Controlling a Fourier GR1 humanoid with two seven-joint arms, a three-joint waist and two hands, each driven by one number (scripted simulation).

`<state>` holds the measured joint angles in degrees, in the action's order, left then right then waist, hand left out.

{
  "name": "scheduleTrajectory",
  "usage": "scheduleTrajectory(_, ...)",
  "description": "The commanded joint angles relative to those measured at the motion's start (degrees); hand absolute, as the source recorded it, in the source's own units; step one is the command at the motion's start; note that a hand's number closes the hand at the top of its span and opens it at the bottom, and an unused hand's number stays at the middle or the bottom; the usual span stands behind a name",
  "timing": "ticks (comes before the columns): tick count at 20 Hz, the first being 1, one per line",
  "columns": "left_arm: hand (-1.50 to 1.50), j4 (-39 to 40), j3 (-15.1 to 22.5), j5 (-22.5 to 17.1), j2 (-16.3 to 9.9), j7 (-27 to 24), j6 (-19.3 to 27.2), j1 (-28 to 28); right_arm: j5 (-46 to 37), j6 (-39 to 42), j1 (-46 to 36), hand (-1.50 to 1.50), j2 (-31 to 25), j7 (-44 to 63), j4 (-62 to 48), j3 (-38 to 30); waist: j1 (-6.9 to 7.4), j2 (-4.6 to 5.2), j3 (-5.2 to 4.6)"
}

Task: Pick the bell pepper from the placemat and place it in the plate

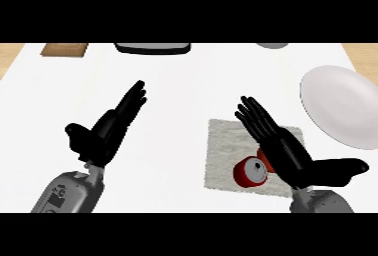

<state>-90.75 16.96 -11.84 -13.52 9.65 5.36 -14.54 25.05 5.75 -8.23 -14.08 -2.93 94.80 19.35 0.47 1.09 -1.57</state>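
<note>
The bell pepper (252, 173), red and glossy with a pale grey patch facing up, lies on the square, coarse-textured placemat (229, 145), near its lower edge. The right hand (284, 150) hovers beside and partly over it, fingers straight, holding nothing, positioned for a grasp. The smooth round plate (341, 105) lies to the right. The left hand (107, 127) rests open over the white counter (184, 85).
</note>
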Motion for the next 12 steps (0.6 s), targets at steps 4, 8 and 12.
scheduleTrajectory(4,0.00,3.70,-6.10,2.63,-5.24,-4.20,1.87,4.35,-9.02,-22.89,-4.74,1.50,3.74,6.41,-8.25,-8.59,0.99,-0.57,1.26)
scheduleTrajectory(8,0.00,4.22,-7.46,3.07,-6.36,-4.18,3.18,6.31,-26.92,-32.54,-1.75,1.50,-11.32,6.42,-13.96,-11.66,-0.48,-0.61,-0.32)
scheduleTrajectory(12,0.00,6.31,-9.54,1.86,-7.32,-7.97,1.68,8.93,-34.33,-54.40,-1.23,-1.50,3.04,2.30,-14.83,-11.20,0.61,-0.77,1.13)
